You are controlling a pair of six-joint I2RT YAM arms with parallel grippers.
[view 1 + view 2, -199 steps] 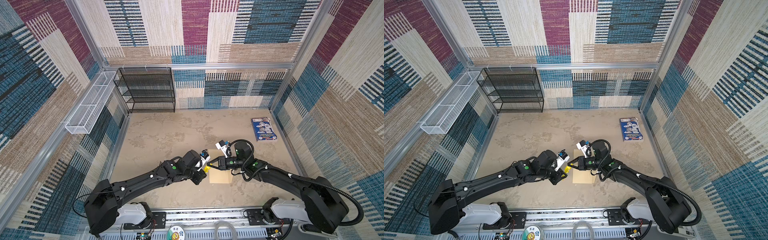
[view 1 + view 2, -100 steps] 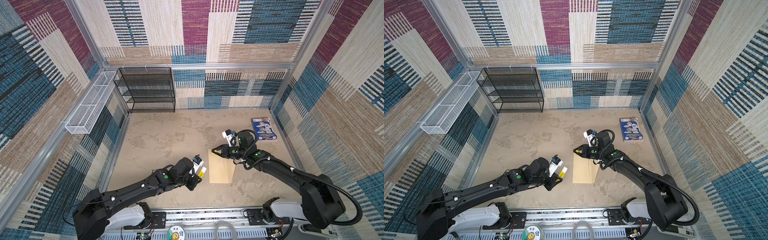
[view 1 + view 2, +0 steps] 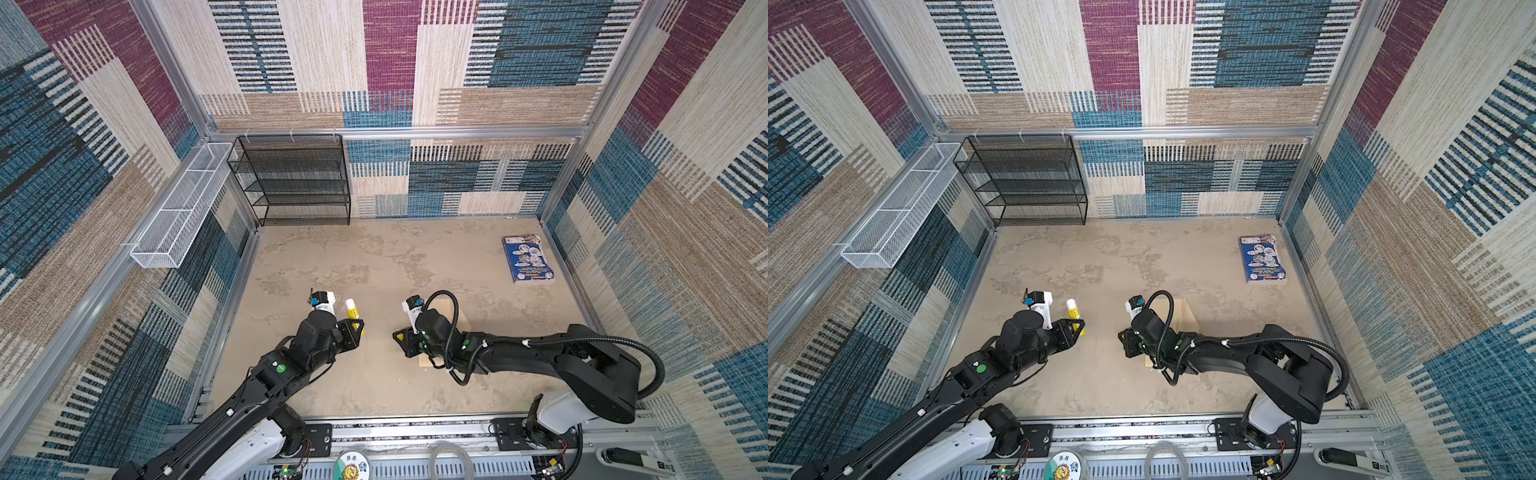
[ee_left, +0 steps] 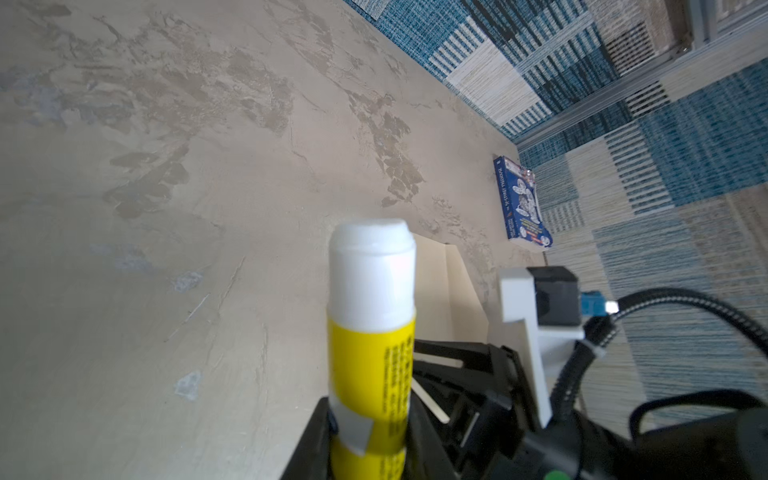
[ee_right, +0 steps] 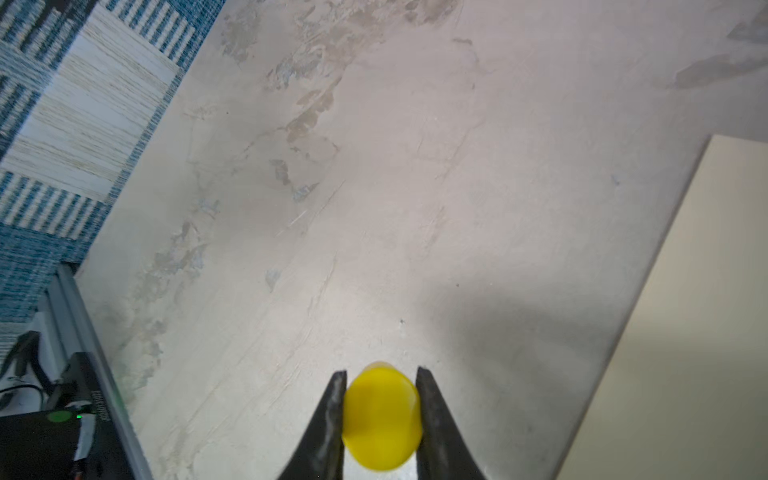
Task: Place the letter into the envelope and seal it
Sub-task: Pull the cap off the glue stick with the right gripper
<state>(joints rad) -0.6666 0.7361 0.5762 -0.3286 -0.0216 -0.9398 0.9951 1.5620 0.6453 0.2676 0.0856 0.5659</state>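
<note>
The tan envelope (image 3: 454, 308) (image 3: 1183, 311) lies flat on the floor, partly under the right arm; it also shows in both wrist views (image 4: 449, 291) (image 5: 685, 332). The letter is out of view. My left gripper (image 3: 356, 328) (image 3: 1077, 328) (image 4: 368, 419) is shut on a yellow glue stick (image 3: 352, 309) (image 3: 1073, 309) (image 4: 371, 316) with a white tip, held left of the envelope. My right gripper (image 3: 398, 336) (image 3: 1123, 334) (image 5: 380, 378) sits at the envelope's left edge, shut on a round yellow cap (image 5: 381, 415).
A glossy blue booklet (image 3: 527, 257) (image 3: 1262, 258) (image 4: 521, 203) lies at the back right by the wall. A black mesh rack (image 3: 295, 178) stands at the back left. A white wire basket (image 3: 178, 208) hangs on the left wall.
The two grippers, close together a second ago at the envelope, have drawn apart. The left one has carried the glue stick off to the left. The right one came back to the envelope's left edge.
</note>
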